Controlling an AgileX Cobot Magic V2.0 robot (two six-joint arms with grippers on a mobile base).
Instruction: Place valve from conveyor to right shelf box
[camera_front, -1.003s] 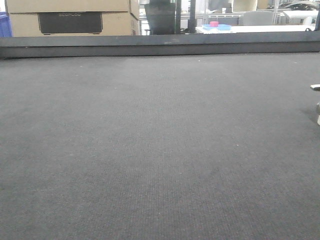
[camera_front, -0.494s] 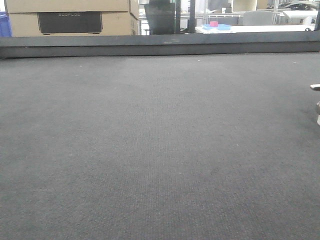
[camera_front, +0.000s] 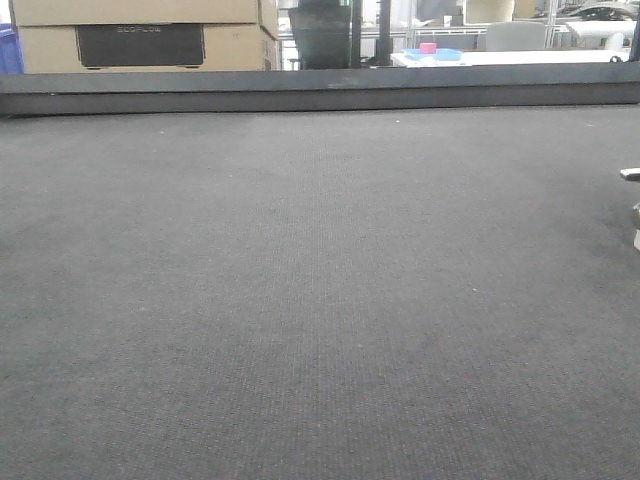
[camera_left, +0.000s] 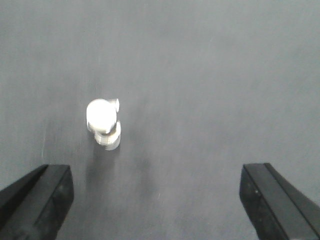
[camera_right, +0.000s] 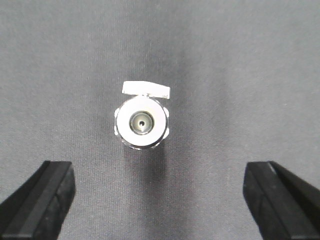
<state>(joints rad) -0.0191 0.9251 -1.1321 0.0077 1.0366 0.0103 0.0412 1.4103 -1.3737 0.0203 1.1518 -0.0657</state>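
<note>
The conveyor (camera_front: 320, 300) is a wide dark grey woven belt that fills the front view. The valve (camera_right: 141, 122) is a small silvery metal fitting with a flat handle. It stands on the belt, above the middle of my right gripper (camera_right: 159, 200), whose black fingers (camera_right: 37, 200) are spread wide apart and empty. In the left wrist view a blurred valve (camera_left: 103, 122) lies above and to the left of my open, empty left gripper (camera_left: 157, 200). In the front view only a sliver of the valve (camera_front: 631, 174) shows at the right edge. The shelf is out of view.
A raised black rail (camera_front: 320, 90) runs along the belt's far edge. Behind it stand cardboard boxes (camera_front: 140, 35) at the left and a white table with a blue tray (camera_front: 433, 54) at the right.
</note>
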